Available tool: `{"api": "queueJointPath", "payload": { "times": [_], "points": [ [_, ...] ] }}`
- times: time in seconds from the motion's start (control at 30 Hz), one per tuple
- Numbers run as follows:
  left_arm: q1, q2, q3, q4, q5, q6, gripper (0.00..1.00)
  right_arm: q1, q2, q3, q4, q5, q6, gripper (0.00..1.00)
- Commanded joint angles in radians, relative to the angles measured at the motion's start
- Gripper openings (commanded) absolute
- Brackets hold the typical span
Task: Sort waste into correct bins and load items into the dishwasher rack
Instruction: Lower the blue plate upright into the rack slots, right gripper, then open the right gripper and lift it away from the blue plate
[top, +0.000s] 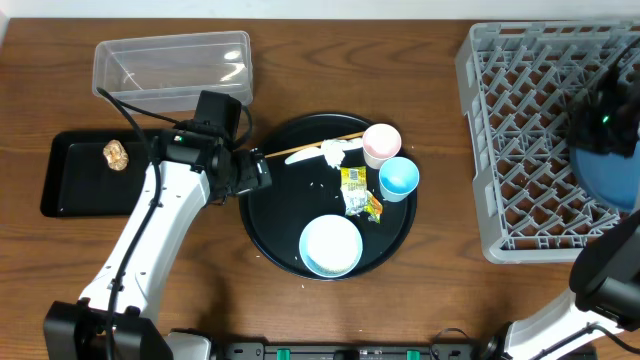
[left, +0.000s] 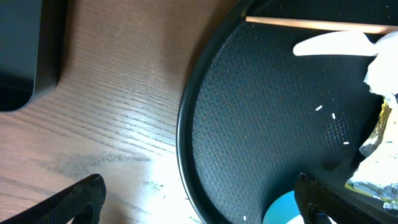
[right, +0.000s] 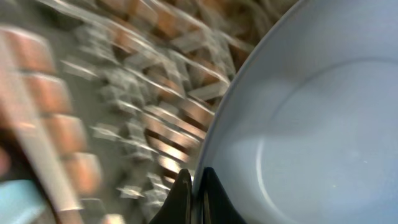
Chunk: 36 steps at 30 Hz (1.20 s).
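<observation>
- The right gripper (right: 196, 190) is seen pinched together on the rim of the dark-blue bowl (top: 605, 175), which sits at the right side of the dishwasher rack (top: 520, 150), partly hidden under the arm.
- Only a thin edge is held, so the bowl could swing, slip out, or be knocked against the rack wall. The wrist view is blurred, and the depth of the bite cannot be judged.
- The left gripper (left: 199, 186) is spread wide with nothing held, over the left rim of the round black tray (top: 262, 225).
- If it were lowered there, the rim could be struck and the tray shifted.
- On that tray, the yellow-green wrapper (top: 357, 192) is crowded by the light-blue cup (top: 398, 178). The tissue (top: 335, 152) lies against a thin wooden stick (top: 310, 148), near the pink cup (top: 381, 143). Either cup could be toppled.
- Rice grains (left: 319, 109) are scattered, and the white bowl (top: 331, 244) is at the front.
- 1 brown lump (top: 117, 155) lies in the black rectangular tray (top: 70, 185), beside the clear tub (top: 170, 65).
</observation>
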<state>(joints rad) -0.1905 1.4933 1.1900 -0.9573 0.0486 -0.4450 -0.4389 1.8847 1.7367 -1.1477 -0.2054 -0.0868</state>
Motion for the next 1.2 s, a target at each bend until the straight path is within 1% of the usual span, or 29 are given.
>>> {"api": "queueJointPath", "payload": {
  "times": [0.0, 0.13, 0.27, 0.4, 0.6, 0.73, 0.83, 1.03, 1.17],
  "points": [
    [0.004, 0.005, 0.007, 0.001, -0.005, -0.002, 0.98, -0.010, -0.028, 0.110, 0.006, -0.394, -0.021, 0.01],
    [0.004, 0.005, 0.007, 0.000, -0.005, -0.002, 0.98, -0.008, -0.028, 0.162, 0.068, -0.581, -0.019, 0.01],
    [0.004, 0.005, 0.007, 0.000, -0.005, -0.002, 0.98, -0.009, -0.026, 0.161, 0.142, -0.638, -0.018, 0.01],
    [0.004, 0.005, 0.007, 0.000, -0.005, -0.002, 0.98, -0.009, -0.026, 0.161, 0.238, -0.682, 0.016, 0.01],
    [0.004, 0.005, 0.007, 0.001, -0.005, -0.002, 0.98, -0.007, 0.006, 0.157, 0.380, -0.731, 0.125, 0.01],
    [0.004, 0.005, 0.007, 0.000, -0.005, -0.002, 0.98, -0.010, 0.065, 0.156, 0.424, -0.757, 0.146, 0.01],
    [0.004, 0.005, 0.007, -0.004, -0.005, -0.002, 0.98, -0.022, 0.118, 0.156, 0.481, -0.838, 0.174, 0.01],
    [0.004, 0.005, 0.007, -0.003, -0.005, -0.002, 0.98, -0.083, 0.195, 0.156, 0.656, -0.970, 0.325, 0.01],
    [0.004, 0.005, 0.007, -0.002, -0.005, -0.002, 0.98, -0.130, 0.212, 0.156, 0.696, -1.000, 0.368, 0.01]
  ]
}}
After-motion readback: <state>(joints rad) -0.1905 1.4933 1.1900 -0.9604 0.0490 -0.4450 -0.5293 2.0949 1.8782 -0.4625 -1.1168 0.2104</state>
